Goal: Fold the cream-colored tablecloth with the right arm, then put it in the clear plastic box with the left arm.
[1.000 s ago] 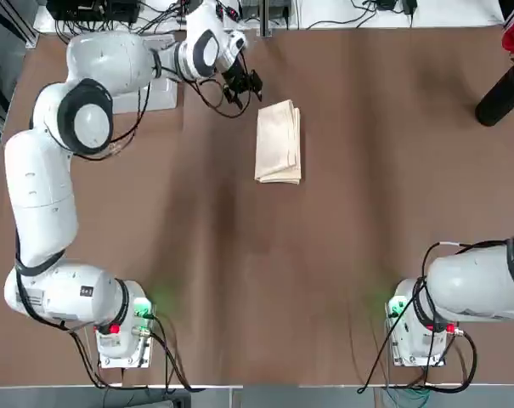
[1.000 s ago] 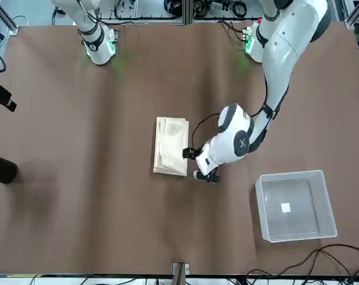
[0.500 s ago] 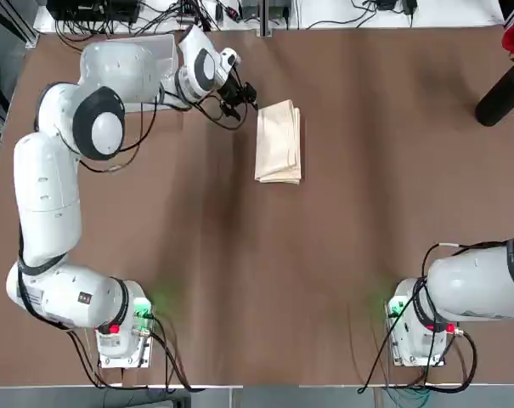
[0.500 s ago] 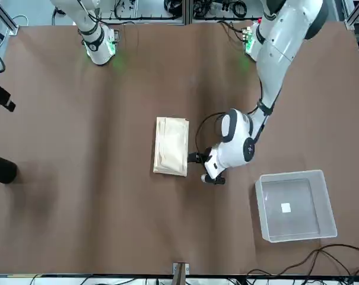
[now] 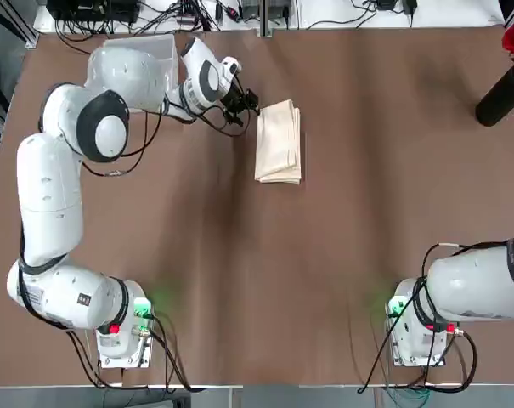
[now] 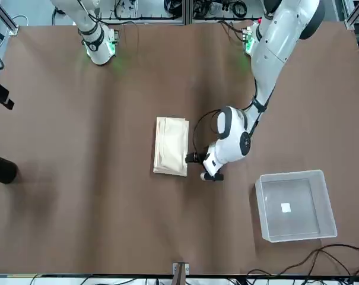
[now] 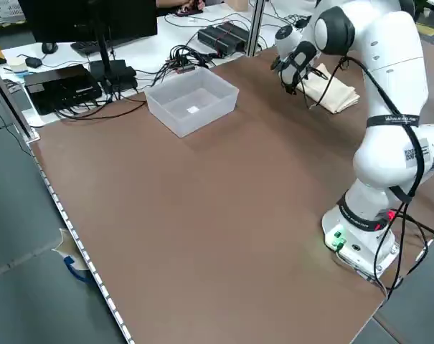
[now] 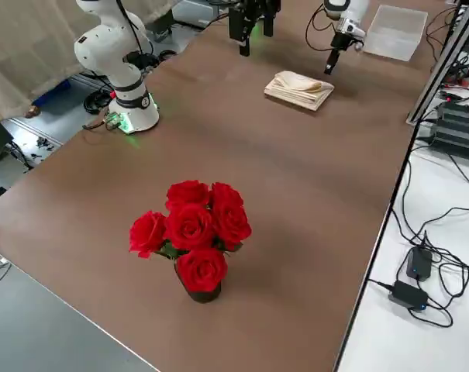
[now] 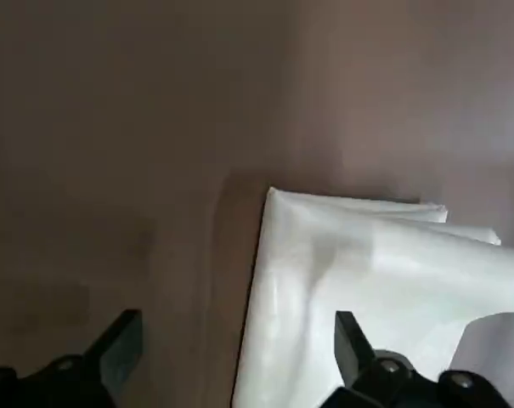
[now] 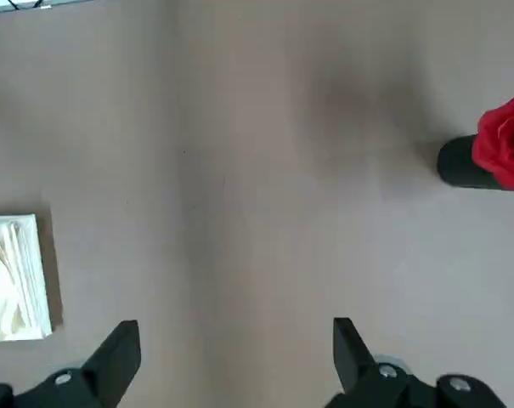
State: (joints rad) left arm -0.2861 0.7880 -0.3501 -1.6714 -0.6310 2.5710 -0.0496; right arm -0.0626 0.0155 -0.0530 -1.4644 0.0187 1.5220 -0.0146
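Note:
The cream-colored tablecloth (image 5: 279, 140) lies folded into a narrow layered stack on the brown table, also seen in the front view (image 6: 171, 145). My left gripper (image 5: 246, 104) hangs low beside the stack's far corner on the box side, open, with nothing between its fingers. In the left wrist view the tablecloth (image 9: 358, 289) fills the space just ahead of one of the fingertips (image 9: 348, 336). The clear plastic box (image 6: 295, 205) stands apart from the cloth, with a white sticker inside; the left arm partly hides the box (image 5: 159, 47) from above. My right gripper (image 10: 235, 365) is open and held high, away from the cloth.
A black vase of red roses (image 8: 191, 232) stands at the table's right edge, seen from above as a dark vase (image 5: 503, 93). Cables and power bricks (image 8: 416, 267) lie on the white bench past the table's far edge. Both arm bases (image 5: 121, 327) glow green near the front.
The left arm's wrist has turned and brought its gripper lower and closer to the cloth's far corner. The cloth, the box and the right arm have not moved.

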